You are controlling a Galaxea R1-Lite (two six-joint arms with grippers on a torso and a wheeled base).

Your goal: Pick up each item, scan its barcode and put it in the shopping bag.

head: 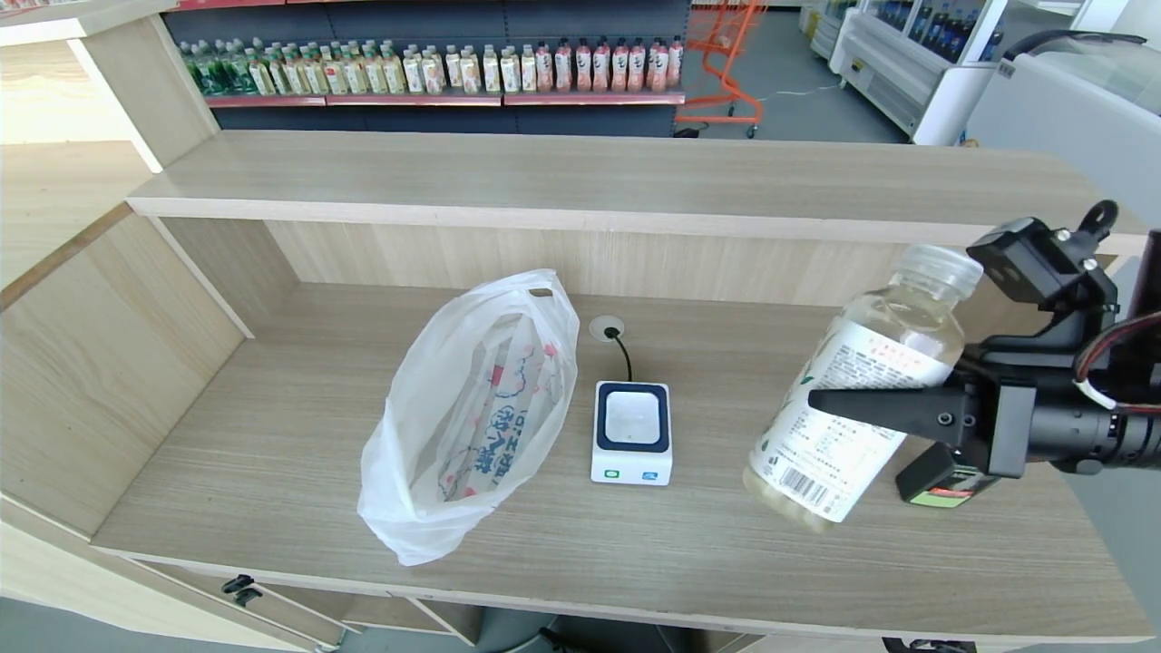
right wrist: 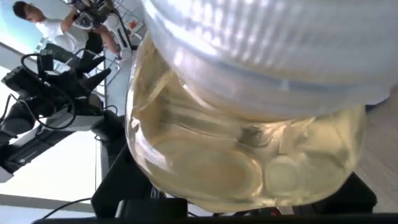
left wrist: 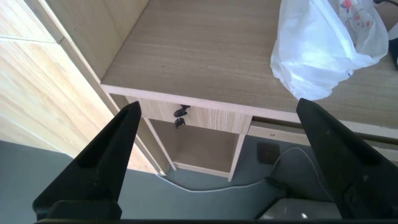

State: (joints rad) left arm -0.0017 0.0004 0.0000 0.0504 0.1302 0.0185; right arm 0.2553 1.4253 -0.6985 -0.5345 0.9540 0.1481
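While tilted, cap uppermost and toward the back wall, clear bottle (head: 853, 390) of pale liquid sits clamped in right gripper (head: 843, 404) above the right part of the wooden counter (head: 272, 472), barcode low on its label. Scanner (head: 631, 432) sits mid-counter, apart from the bottle. White shopping bag (head: 399, 472) lies just left of the scanner, mouth open, printed packet (head: 494, 426) inside. Left gripper (left wrist: 219, 107) spread wide, empty, out past the counter's front left edge
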